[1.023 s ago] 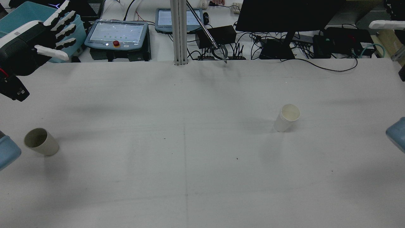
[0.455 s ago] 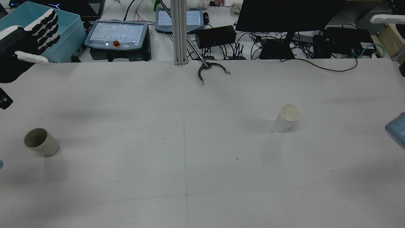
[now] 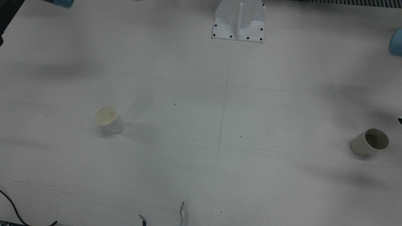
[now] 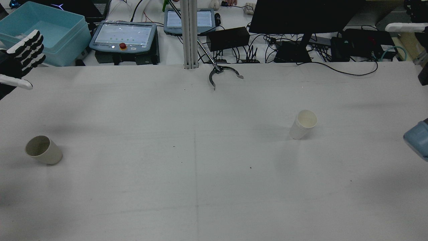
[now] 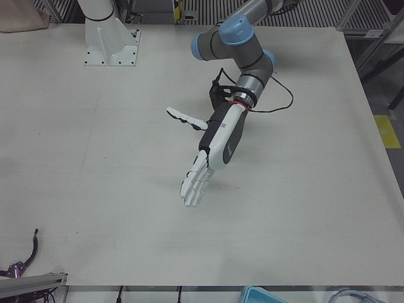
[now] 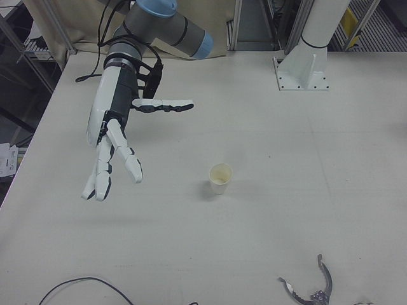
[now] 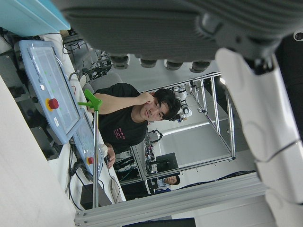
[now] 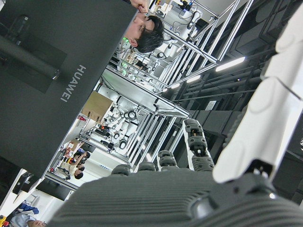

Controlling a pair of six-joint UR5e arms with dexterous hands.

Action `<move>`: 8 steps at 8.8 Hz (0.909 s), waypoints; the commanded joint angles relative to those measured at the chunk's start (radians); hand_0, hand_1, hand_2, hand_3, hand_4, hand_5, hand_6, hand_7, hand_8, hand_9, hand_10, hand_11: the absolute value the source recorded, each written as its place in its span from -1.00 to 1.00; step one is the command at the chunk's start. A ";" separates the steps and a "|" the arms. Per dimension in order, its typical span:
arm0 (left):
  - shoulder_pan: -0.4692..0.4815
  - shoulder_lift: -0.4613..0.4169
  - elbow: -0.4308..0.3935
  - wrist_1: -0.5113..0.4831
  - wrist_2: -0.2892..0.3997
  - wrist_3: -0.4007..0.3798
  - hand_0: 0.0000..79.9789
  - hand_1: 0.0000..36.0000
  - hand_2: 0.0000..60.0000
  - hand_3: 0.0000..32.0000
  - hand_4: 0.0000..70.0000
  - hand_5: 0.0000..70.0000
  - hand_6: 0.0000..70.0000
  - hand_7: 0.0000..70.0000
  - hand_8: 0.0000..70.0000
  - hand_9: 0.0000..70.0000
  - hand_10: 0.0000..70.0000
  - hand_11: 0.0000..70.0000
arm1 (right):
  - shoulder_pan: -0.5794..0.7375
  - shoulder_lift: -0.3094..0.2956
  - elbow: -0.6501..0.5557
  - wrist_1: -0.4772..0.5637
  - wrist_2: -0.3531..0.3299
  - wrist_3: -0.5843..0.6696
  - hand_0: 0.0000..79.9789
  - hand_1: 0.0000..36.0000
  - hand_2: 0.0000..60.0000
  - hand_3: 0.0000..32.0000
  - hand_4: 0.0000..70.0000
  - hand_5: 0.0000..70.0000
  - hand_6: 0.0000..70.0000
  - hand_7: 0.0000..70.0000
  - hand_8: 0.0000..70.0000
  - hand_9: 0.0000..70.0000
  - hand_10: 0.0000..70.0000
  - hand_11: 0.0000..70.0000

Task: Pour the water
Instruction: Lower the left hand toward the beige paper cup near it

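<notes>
1. Writing: "HUAWEI" in grey letters on the back of the black monitor, seen sideways in the right hand view. No other words clear enough to read.
2. Left hand: held out over the white table, fingers straight and spread, thumb out to the side. Nothing held. Its fingers, thumb and part of the dark hand show at the left edge of the rear view.
3. Right hand: hangs above the table with fingers pointing out level and apart, thumb sticking out sideways. Nothing held.
4. White cup: stands upright on the right half of the table in the rear view, mouth open to the top. Same cup in the right-front view, near the right hand but not touching it.
5. Beige cup: stands upright by the left edge of the table in the rear view, well apart from the white cup. Also in the front view, close to the right edge.
6. Water: cannot tell if any sits inside either cup.
7. Grabber tool: metal claw on a long rod, at the far side of the table.
8. Blue bin and two screens with a red button behind the table.
</notes>
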 commanded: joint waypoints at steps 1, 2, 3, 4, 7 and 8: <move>0.003 0.153 -0.003 -0.163 -0.018 0.073 0.22 -0.31 -1.00 -0.44 -0.93 -1.00 -1.00 -1.00 -1.00 -1.00 -0.96 -0.90 | -0.006 -0.028 -0.022 0.000 0.000 -0.005 0.16 -0.42 -0.96 -1.00 -0.78 -0.86 -0.85 -0.84 -0.97 -0.98 -1.00 -0.98; 0.002 0.157 -0.012 -0.163 -0.015 0.071 0.21 -0.33 -1.00 -0.51 -0.93 -1.00 -1.00 -1.00 -1.00 -1.00 -0.96 -0.90 | -0.011 -0.060 -0.022 0.002 0.002 -0.011 0.16 -0.42 -0.96 -1.00 -0.79 -0.87 -0.85 -0.85 -0.98 -0.98 -1.00 -0.98; 0.003 0.159 -0.007 -0.163 -0.015 0.072 0.22 -0.29 -1.00 -0.70 -0.89 -1.00 -1.00 -1.00 -1.00 -1.00 -0.96 -0.89 | -0.014 -0.084 -0.018 0.002 0.002 -0.013 0.16 -0.42 -0.96 -1.00 -0.79 -0.88 -0.86 -0.86 -0.98 -0.99 -1.00 -0.99; 0.009 0.159 0.021 -0.174 -0.015 0.089 0.23 -0.28 -1.00 -0.61 -0.90 -1.00 -1.00 -1.00 -1.00 -1.00 -0.97 -0.90 | -0.029 -0.106 -0.015 0.002 0.002 -0.013 0.16 -0.42 -0.97 -1.00 -0.81 -0.91 -0.88 -0.88 -0.97 -0.99 -1.00 -0.98; 0.008 0.316 0.054 -0.374 -0.024 0.150 0.21 -0.33 -1.00 -0.25 -0.98 -1.00 -1.00 -1.00 -1.00 -1.00 -0.97 -0.91 | -0.054 -0.128 -0.021 0.003 0.002 -0.025 0.14 -0.49 -1.00 -1.00 -0.89 -0.95 -0.93 -0.98 -0.96 -0.97 -0.99 -0.96; 0.008 0.372 0.060 -0.454 -0.021 0.185 0.20 -0.35 -1.00 -0.29 -0.99 -1.00 -1.00 -1.00 -1.00 -1.00 -0.98 -0.92 | -0.056 -0.128 -0.021 0.002 0.002 -0.025 0.14 -0.49 -1.00 -1.00 -0.89 -0.95 -0.93 -0.98 -0.95 -0.95 -0.98 -0.95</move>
